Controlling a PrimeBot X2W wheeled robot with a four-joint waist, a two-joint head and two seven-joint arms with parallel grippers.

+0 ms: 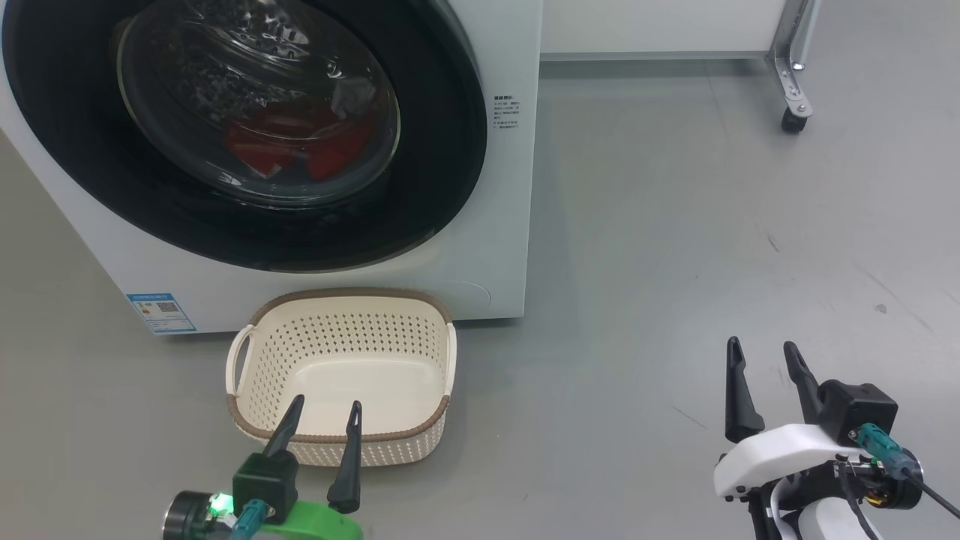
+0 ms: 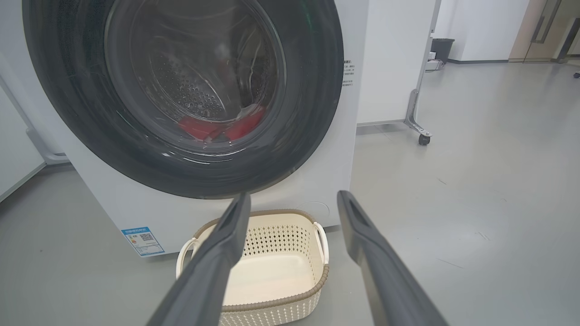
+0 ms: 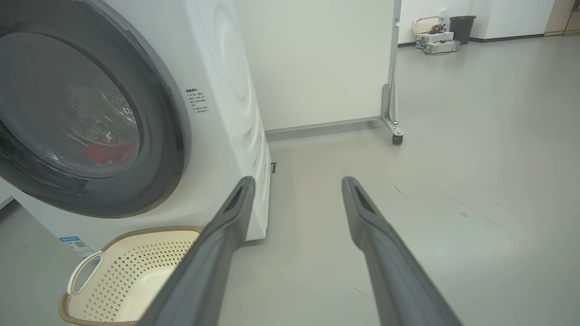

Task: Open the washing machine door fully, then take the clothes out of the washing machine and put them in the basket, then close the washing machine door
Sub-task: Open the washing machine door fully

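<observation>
The white washing machine (image 1: 495,225) (image 2: 353,136) (image 3: 226,113) stands on the floor with its black-rimmed round door (image 1: 442,150) (image 2: 312,113) (image 3: 167,149) closed. Through the glass I see red clothes (image 1: 300,146) (image 2: 222,127) (image 3: 111,151) low in the drum. In front of the machine, the cream basket (image 1: 341,300) (image 2: 290,217) (image 3: 113,240) is empty. My left gripper (image 1: 325,405) (image 2: 293,199) is open over the basket's near rim. To the right, over bare floor, my right gripper (image 1: 763,346) (image 3: 297,183) is open and holds nothing.
A white partition on a castor leg (image 1: 793,112) (image 2: 421,136) (image 3: 395,136) stands behind and right of the machine. Grey floor (image 1: 712,247) stretches to the right. A dark bin (image 2: 442,47) (image 3: 462,22) and small items sit by the far wall.
</observation>
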